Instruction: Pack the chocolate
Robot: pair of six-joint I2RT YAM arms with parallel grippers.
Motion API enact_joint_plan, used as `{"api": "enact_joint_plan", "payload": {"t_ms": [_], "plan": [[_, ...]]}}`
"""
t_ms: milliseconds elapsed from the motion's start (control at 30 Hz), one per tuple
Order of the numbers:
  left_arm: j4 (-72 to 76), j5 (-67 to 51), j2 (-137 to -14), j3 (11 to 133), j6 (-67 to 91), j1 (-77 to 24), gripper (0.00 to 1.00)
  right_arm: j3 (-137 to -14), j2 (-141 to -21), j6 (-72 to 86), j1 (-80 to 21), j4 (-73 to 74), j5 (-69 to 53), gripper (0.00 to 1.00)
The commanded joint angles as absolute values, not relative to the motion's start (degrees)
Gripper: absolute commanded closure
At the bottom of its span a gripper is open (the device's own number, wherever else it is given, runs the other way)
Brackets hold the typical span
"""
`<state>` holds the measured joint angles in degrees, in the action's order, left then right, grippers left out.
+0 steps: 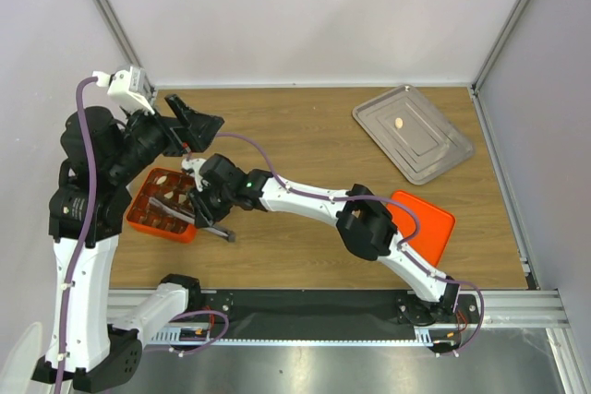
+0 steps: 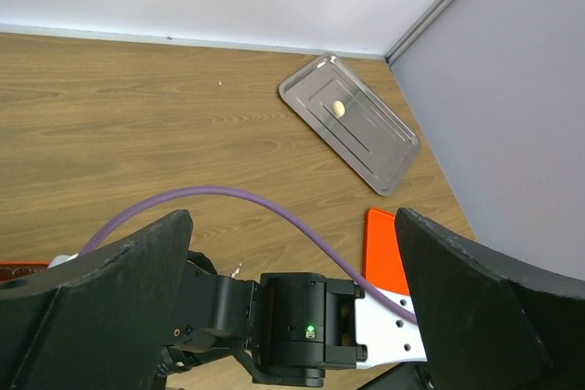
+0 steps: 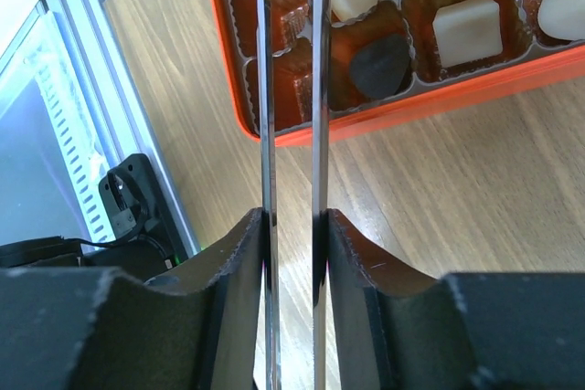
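The orange gridded box [image 1: 148, 220] sits at the near left of the table. In the right wrist view the box [image 3: 430, 96] holds several chocolates: one dark piece [image 3: 379, 61] and cream-white pieces [image 3: 468, 29] in its cells. My right gripper [image 1: 205, 202] is at the box's right edge, shut on thin metal tongs [image 3: 266, 89]. The tongs' two arms reach over the box's corner, a little apart, with nothing seen between them. One pale chocolate [image 1: 400, 123] lies on the metal tray [image 1: 434, 159]; it also shows in the left wrist view [image 2: 339, 109]. My left gripper [image 1: 197, 115] is open and empty, raised behind the box.
The orange lid [image 1: 429, 228] lies flat at the near right, beside the right arm's elbow. The right arm stretches across the table's middle, under my left gripper [image 2: 292, 216]. A purple cable [image 2: 228, 194] arcs over it. Walls close the back and right sides.
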<state>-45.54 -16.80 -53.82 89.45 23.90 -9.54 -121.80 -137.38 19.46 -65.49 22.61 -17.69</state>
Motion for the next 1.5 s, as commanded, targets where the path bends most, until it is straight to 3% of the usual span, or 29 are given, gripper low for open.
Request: {"api": "enact_joint_plan", "payload": {"t_ms": [0, 500, 867, 1233, 1467], "plan": [[-43.8, -17.6, -53.3, 89.0, 24.3, -9.2, 0.00, -125.1, -137.6, 19.3, -65.2, 20.7, -18.8, 0.63], [-44.1, -17.8, -54.1, 89.6, 24.5, -9.2, 0.00, -124.5, -134.0, 17.8, -62.7, 21.0, -17.1, 0.56], [-46.0, -17.1, -55.1, 94.0, 24.7, -9.1, 0.00, -120.8, -124.1, 16.3, -58.7, 18.9, -18.5, 0.61], [-47.4, -15.3, -56.3, 94.7, 24.8, -9.2, 0.00, -96.1, -101.4, 15.6, -47.6, 14.5, -13.8, 0.64], [-46.6, -12.4, -55.6, 90.8, 24.1, -9.1, 0.00, -84.1, -90.5, 10.2, -27.9, 23.7, -0.6, 0.64]]}}
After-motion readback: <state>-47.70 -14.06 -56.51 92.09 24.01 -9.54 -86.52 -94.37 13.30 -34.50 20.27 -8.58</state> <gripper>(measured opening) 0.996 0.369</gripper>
